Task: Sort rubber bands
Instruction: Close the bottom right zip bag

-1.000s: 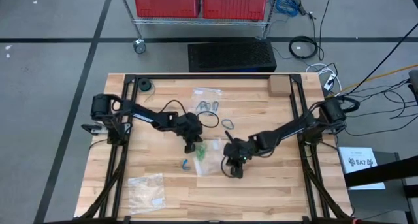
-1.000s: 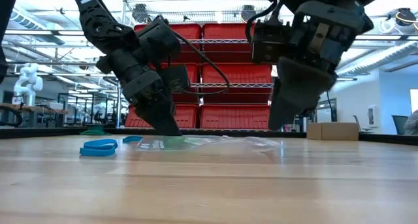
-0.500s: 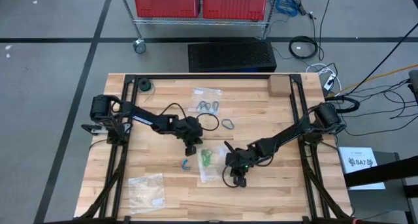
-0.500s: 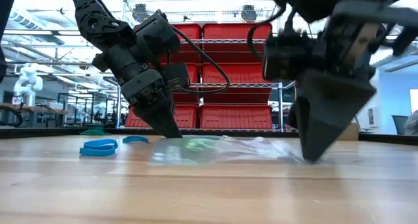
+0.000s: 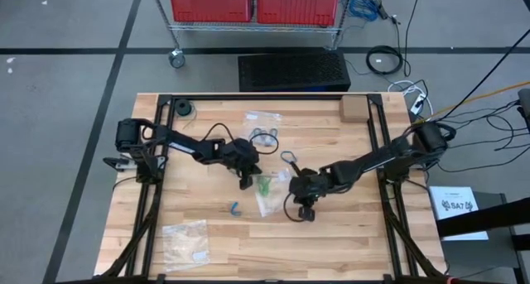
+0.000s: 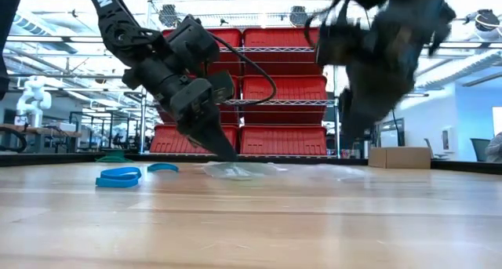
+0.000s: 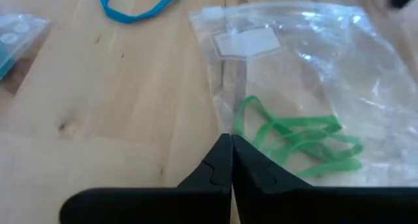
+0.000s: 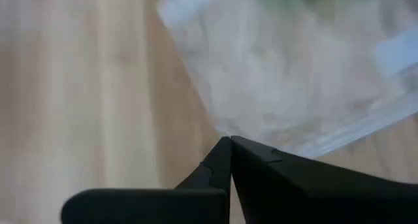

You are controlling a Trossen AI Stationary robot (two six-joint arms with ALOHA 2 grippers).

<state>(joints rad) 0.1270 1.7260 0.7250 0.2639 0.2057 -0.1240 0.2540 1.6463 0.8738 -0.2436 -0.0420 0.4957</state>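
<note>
A clear plastic bag lies mid-table with green rubber bands inside it. My left gripper is shut at the bag's edge, right beside the green bands. My right gripper is shut at the bag's opposite corner, nearer the table's front edge. In the low view it shows blurred and raised. A loose blue rubber band lies flat on the wood to the left of the bag. My left gripper pinches the bag's side edge between its two fingers, next to the green bands. It comes slanting down from the table's left. The bag rests on the table under the fingertips. My right gripper has a corner of the bag running to a point into its shut fingertips. It comes slanting down from the table's right. The view is blurred, so whether that corner is lifted does not show.
A second clear bag with dark bands lies farther back, with a loose grey band beside it. A third bag lies near the front left. A cardboard box stands at the far right corner. Bare wood lies at the front right.
My right gripper dipped toward the table's near edge, down to the wood. It has then come back toward the far edge and risen. The bag with the green bands was drawn out toward the near edge and has slid back toward the far edge. My left gripper has tipped flatter.
</note>
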